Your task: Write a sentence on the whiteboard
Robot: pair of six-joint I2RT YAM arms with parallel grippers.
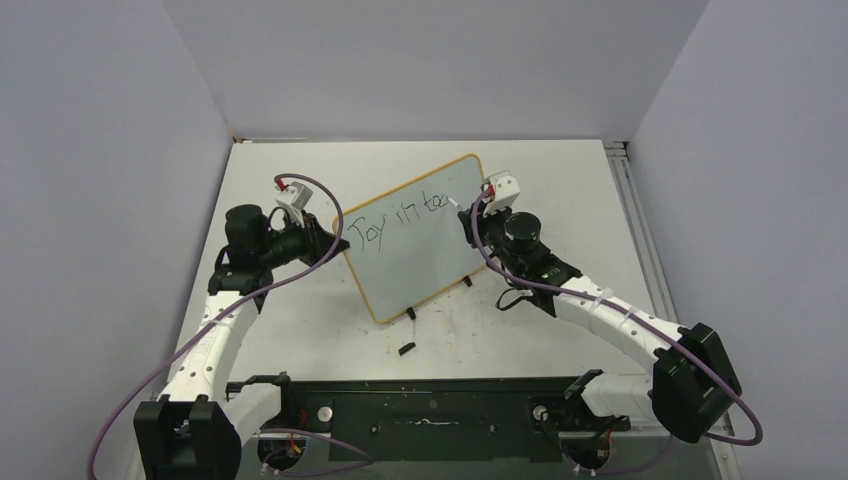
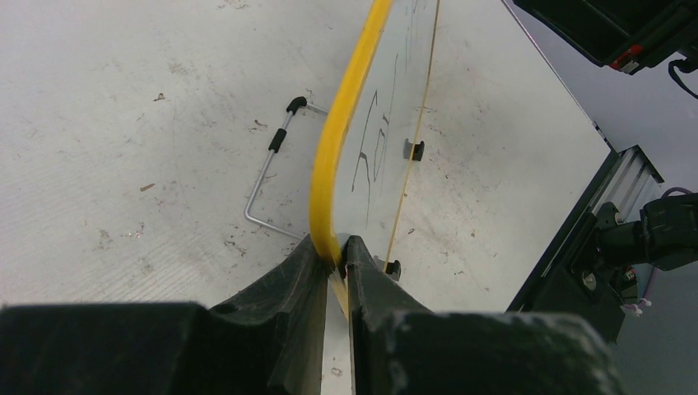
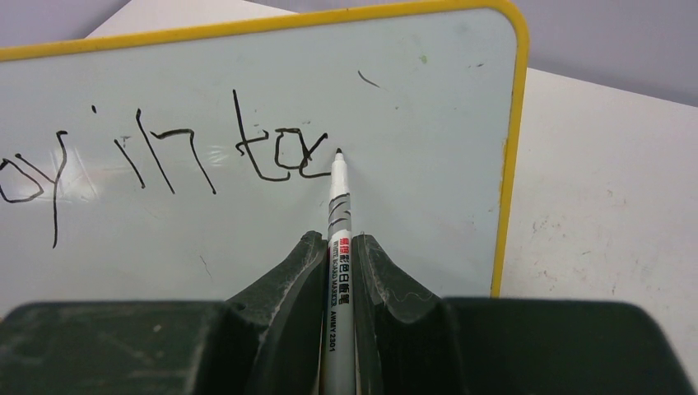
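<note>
The right gripper (image 3: 338,241) clamps a white marker (image 3: 340,210) whose black tip touches the whiteboard (image 3: 420,189) at the right end of the sentence (image 3: 238,123), beside the last letters

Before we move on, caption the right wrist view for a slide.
Right hand grips a marker, tip against the whiteboard, the sentence unfinished.

The white table (image 1: 300,180) is looking dirty, with small dark marks and scratches all over it. The whiteboard (image 1: 420,250) is standing on it, leaning back a little and resting on two little black feet (image 1: 411,313). A tiny black bit (image 1: 405,349) is lying on the table just in front of the board. A bent metal wire (image 2: 267,177) with black ends is lying behind it.
</note>
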